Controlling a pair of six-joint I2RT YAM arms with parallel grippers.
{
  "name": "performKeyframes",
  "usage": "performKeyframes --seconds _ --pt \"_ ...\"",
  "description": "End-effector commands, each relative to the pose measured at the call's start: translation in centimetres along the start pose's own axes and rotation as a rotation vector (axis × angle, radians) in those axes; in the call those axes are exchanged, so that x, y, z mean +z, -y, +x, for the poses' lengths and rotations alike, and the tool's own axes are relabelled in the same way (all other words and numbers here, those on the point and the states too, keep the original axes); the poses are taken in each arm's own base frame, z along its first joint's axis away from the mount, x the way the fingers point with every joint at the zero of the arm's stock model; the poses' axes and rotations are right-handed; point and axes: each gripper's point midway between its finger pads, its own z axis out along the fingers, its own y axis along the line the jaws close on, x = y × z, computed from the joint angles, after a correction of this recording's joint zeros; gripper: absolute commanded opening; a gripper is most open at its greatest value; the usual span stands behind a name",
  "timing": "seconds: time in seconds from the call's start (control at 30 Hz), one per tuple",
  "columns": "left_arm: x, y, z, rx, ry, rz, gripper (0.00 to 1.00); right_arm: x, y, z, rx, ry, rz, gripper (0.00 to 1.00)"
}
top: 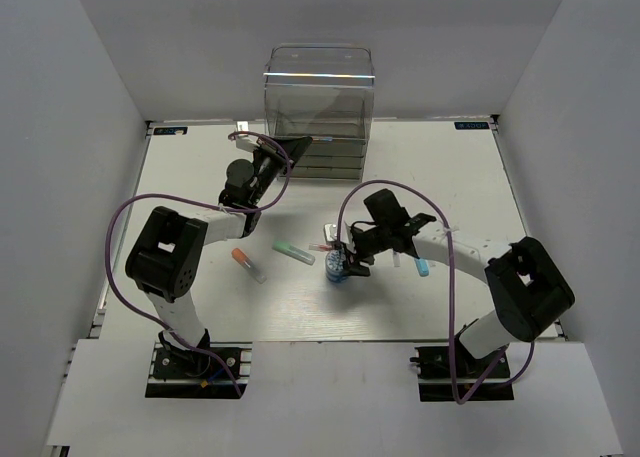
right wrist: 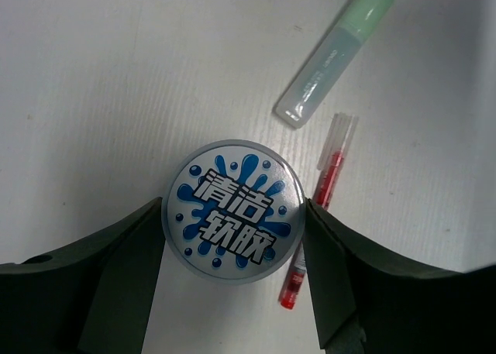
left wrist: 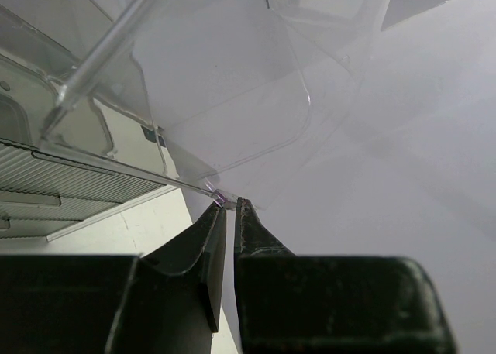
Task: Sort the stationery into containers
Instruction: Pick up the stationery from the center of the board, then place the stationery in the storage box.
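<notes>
A round blue-white patterned tub of cleaning gel is just above the white table, and my right gripper (right wrist: 232, 224) is shut on it, one finger against each side. A thin red-white pen (right wrist: 327, 187) lies just right of it, partly under my right finger. Beyond that is a mint-green marker (right wrist: 333, 56). From above, the tub is over mid-table in my right gripper (top: 342, 262). My left gripper (left wrist: 230, 205) is shut on the thin rim of a see-through drawer (left wrist: 232, 83). It reaches up to the clear cabinet (top: 320, 97) at the back, where the left gripper (top: 287, 147) meets the front.
An orange-capped marker (top: 248, 264) and the mint-green marker (top: 294, 251) lie left of the tub. A light-blue marker (top: 422, 267) lies beside my right forearm. Purple cables loop over both arms. White walls close in the table on three sides.
</notes>
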Motion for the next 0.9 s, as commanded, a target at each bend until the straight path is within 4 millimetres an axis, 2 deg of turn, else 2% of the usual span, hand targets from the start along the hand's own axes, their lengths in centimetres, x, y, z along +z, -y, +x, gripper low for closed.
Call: performKeyframes --seconds 0.0,0.13,0.17,0.2,0.23,0.27,0.3,0.37,0.4,0.47,0.5,0.53,0.63,0.67,0.87 --pt "-0.2 6.2 -2.2 0.043 0.057 0.154 0.00 -2.0 3.0 -4.5 -0.097 0.066 0.093 0.16" --pt "-0.3 6.7 -2.3 0.044 0.060 0.163 0.00 -4.3 4.9 -8.0 -0.195 0.117 0.204 0.13" --pt "-0.3 6.7 -2.3 0.044 0.060 0.163 0.00 -4.6 5.5 -7.6 -0.198 0.095 0.241 0.12" --pt "-0.3 6.7 -2.3 0.044 0.060 0.163 0.00 -4.9 6.2 -8.2 -0.224 0.106 0.280 0.12" --pt "-0.2 7.0 -2.5 0.046 0.063 0.171 0.00 -5.4 7.0 -8.8 -0.261 0.124 0.335 0.12" --pt "-0.2 7.0 -2.5 0.046 0.063 0.171 0.00 -6.0 8.3 -8.3 -0.266 0.086 0.409 0.10" --pt "-0.2 7.0 -2.5 0.046 0.063 0.171 0.00 -6.9 9.9 -9.6 -0.321 0.115 0.494 0.10" --pt "-0.2 7.0 -2.5 0.046 0.063 0.171 0.00 -7.5 11.4 -8.4 -0.315 0.062 0.592 0.08" --pt "-0.2 7.1 -2.5 0.037 0.063 0.172 0.00 -8.5 13.0 -9.0 -0.341 0.068 0.677 0.07" --pt "-0.2 7.1 -2.5 0.037 0.063 0.172 0.00 -8.7 13.8 -8.8 -0.346 0.062 0.717 0.05" --pt "-0.2 7.1 -2.5 0.037 0.063 0.172 0.00 -9.4 14.9 -9.2 -0.359 0.064 0.776 0.02" --pt "-0.2 7.1 -2.5 0.037 0.063 0.172 0.00 -9.3 15.3 -9.0 -0.351 0.059 0.788 0.01" --pt "-0.1 7.6 -2.7 0.040 0.069 0.188 0.00 -10.9 17.0 -10.2 -0.387 0.093 0.901 0.00" --pt "-0.1 7.6 -2.7 0.040 0.069 0.188 0.00 -10.6 17.3 -9.5 -0.378 0.085 0.910 0.00" --pt "0.0 8.3 -2.9 0.032 0.071 0.197 0.00 -11.7 19.3 -11.0 -0.415 0.133 1.013 0.00"
